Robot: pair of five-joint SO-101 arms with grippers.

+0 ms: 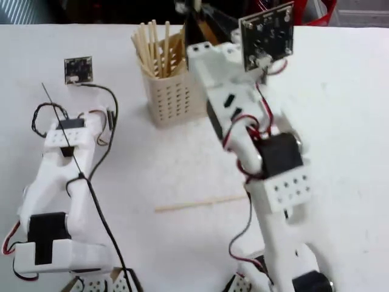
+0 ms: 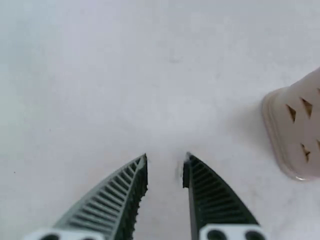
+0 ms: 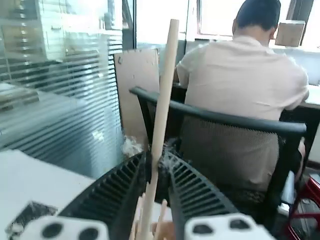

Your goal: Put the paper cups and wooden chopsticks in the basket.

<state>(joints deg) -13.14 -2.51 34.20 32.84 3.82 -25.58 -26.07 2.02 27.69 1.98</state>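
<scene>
Right fingers (image 3: pixel 120 192) round a chopstick (image 3: pixel 165 90) (upright); white table (image 1: pixel 340 91), office chair (image 3: pixel 225 119) behind.

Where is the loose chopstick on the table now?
High view: the loose chopstick lies on the table, between the left arm and the right arm, in front of the basket.

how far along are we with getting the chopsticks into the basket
Done: a bundle of chopsticks already stands in the basket. In hand: the right end effector is shut on the held chopstick, close to that bundle. Left to do: a loose chopstick lies on the table between the arms, and the left end effector is open over bare table beside the basket.
</scene>
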